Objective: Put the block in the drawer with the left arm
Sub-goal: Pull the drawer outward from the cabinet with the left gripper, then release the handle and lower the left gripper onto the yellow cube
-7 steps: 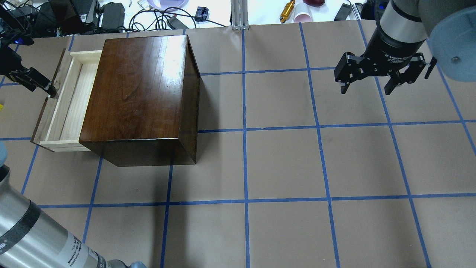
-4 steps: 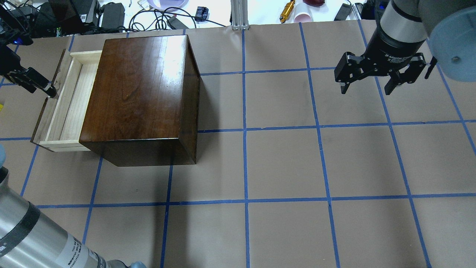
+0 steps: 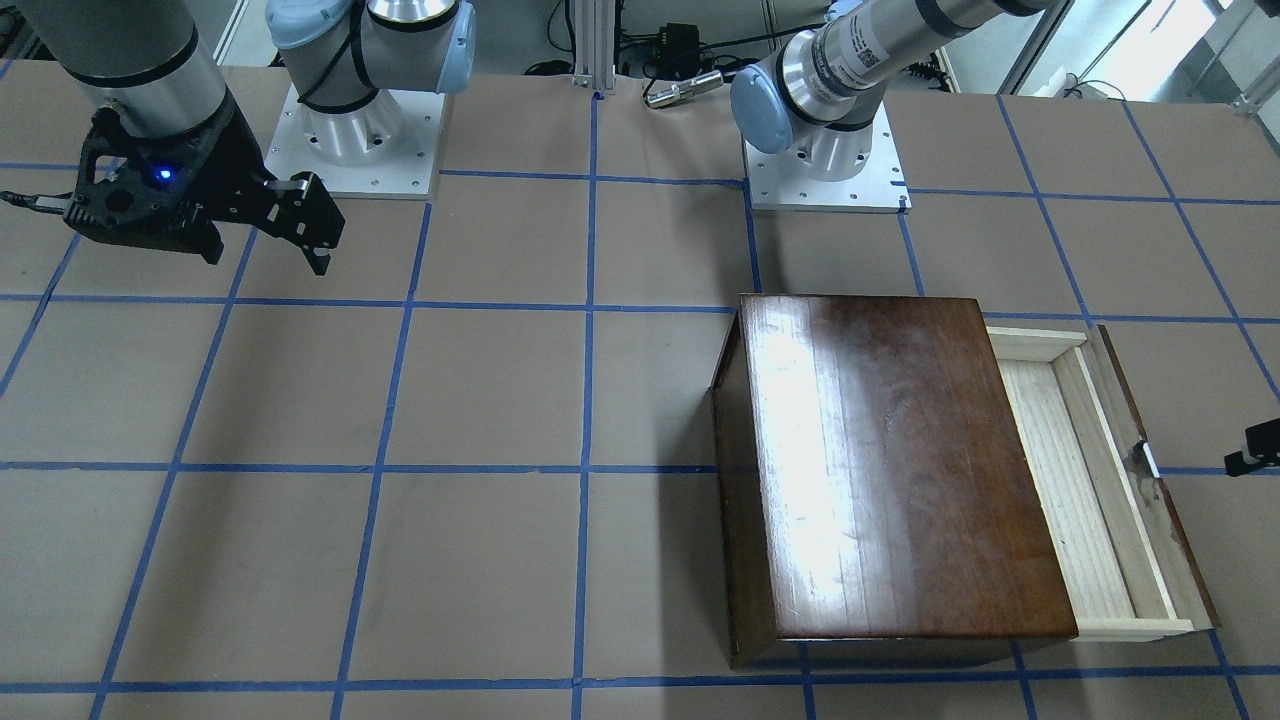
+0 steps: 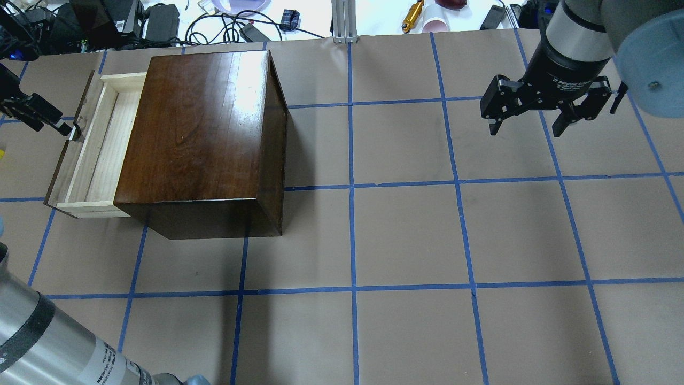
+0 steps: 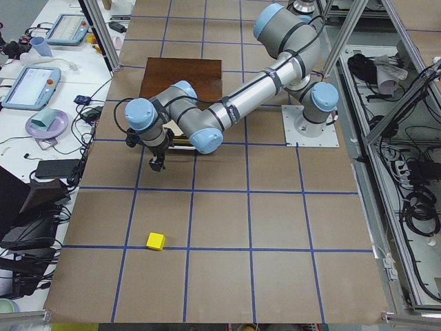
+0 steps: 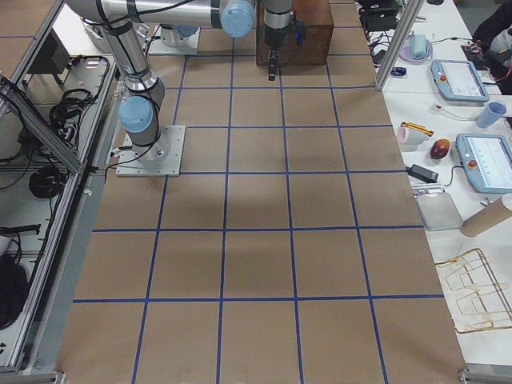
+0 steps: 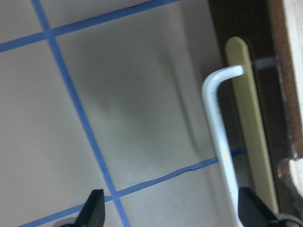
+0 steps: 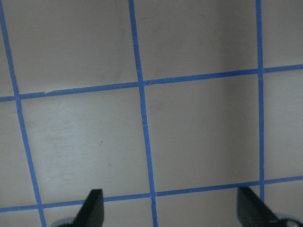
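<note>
The dark wooden box (image 4: 203, 133) stands at the table's left, with its pale-wood drawer (image 4: 96, 144) pulled open and nothing in it. The drawer also shows in the front-facing view (image 3: 1060, 470). My left gripper (image 4: 60, 126) is open and empty, just left of the drawer's front panel and apart from its metal handle (image 7: 215, 109). The yellow block (image 5: 155, 241) lies on the table further out beyond the left gripper (image 5: 157, 162). Only a sliver of the block (image 4: 1, 154) shows at the overhead view's left edge. My right gripper (image 4: 526, 120) is open and empty, held above the far right of the table.
Blue tape lines (image 4: 352, 184) divide the brown table cover into squares. Cables, tablets and small items lie on the white bench (image 4: 374, 13) beyond the table's back edge. Both arm bases (image 3: 825, 160) stand at the table's front edge.
My left gripper has drawn back to the left, off the drawer's front panel, so the handle now shows. The drawer stays open. The right arm has not moved.
</note>
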